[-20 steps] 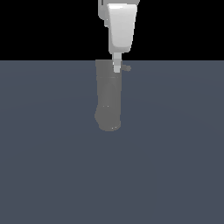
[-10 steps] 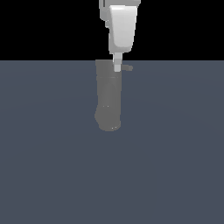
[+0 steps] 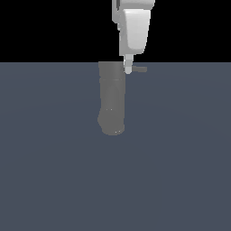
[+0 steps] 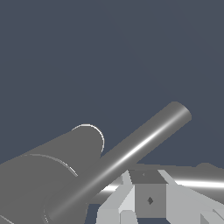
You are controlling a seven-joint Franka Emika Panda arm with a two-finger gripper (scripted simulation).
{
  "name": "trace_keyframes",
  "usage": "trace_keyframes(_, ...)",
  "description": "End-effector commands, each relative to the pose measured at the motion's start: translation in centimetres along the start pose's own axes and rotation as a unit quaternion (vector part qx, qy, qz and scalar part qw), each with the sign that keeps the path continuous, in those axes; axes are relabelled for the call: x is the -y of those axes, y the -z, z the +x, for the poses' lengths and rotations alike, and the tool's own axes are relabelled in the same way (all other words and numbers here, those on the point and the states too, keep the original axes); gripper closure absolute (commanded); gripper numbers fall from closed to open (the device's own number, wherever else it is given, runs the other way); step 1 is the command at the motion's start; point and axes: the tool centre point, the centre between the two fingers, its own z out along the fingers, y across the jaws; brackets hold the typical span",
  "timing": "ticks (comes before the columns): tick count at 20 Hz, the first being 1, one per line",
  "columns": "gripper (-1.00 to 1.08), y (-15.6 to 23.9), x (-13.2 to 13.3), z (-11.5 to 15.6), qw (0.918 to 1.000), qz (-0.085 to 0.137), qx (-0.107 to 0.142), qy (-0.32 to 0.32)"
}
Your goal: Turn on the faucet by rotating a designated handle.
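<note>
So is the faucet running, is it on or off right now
Cannot tell. No water shows at the faucet, and the gripper sits by the handle.

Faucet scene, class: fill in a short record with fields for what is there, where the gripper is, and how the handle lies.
faucet: grey thick cylinder, rounded end toward the viewer in the exterior view
handle: thin grey bar, sticking out to the exterior view's right
gripper: white, pointing down at the handle's root beside the faucet
contact: gripper overlaps the handle in the exterior view; touching cannot be confirmed
jaws: open or shut cannot be told
floor: plain dark blue-grey
</note>
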Motion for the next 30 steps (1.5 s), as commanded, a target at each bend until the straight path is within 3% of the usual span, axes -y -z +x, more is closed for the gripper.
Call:
trace_keyframes(1,1.08,0.0,0.7,2.1,0.9999,0.005,-0.002,-0.014)
trace_keyframes(30,1.08,0.1,4.5,7.7,0.9996,0.005,-0.002,-0.029)
